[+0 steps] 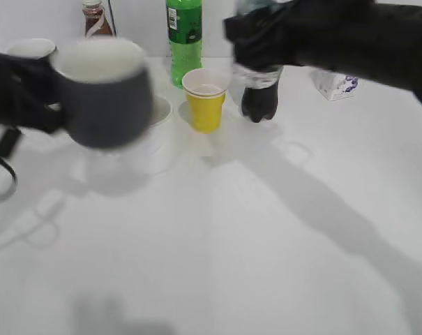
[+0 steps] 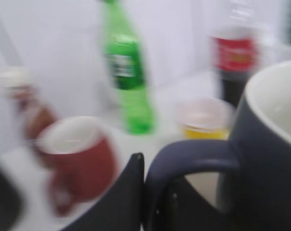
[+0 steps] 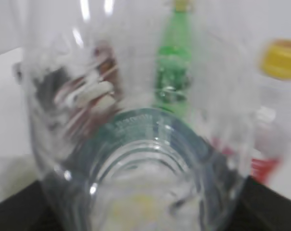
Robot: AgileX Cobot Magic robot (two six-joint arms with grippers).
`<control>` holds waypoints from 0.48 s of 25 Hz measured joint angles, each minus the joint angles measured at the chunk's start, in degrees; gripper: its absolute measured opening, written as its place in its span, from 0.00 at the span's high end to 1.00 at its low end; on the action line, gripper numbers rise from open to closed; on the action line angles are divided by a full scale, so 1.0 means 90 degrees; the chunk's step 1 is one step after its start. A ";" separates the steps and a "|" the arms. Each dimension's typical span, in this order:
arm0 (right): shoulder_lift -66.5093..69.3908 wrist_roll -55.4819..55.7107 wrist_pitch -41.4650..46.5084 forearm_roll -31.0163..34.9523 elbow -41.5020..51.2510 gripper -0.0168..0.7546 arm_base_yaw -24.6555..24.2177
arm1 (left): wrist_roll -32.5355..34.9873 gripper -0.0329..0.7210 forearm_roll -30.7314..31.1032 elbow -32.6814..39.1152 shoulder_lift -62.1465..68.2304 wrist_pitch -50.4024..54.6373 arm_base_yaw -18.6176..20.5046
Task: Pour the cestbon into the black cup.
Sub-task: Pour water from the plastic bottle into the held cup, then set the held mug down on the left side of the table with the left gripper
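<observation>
The left tool (image 2: 152, 204) grips the cup (image 1: 106, 94) by its handle, lifted off the desk (image 1: 266, 244) near the left edge. The right tool (image 1: 266, 38) clamps the bottle (image 3: 135, 159), raised near the far edge. They're well apart; tipping now would likely spill, or the handle-held cup could swing.
</observation>
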 joint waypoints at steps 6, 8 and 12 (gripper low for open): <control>-0.0005 0.0117 -0.0030 -0.0040 0.0530 0.40 -0.0821 | 0.0139 0.90 -0.0314 0.0000 0.0909 -0.1523 0.1825; -0.0005 0.0138 -0.0037 -0.0119 0.0753 0.40 -0.0885 | 0.0145 0.90 -0.0348 -0.0005 0.1414 -0.2205 0.2188; -0.0005 0.0207 -0.0158 -0.0169 0.1098 0.40 -0.0885 | 0.0151 0.90 -0.0329 -0.0005 0.2487 -0.2930 0.2438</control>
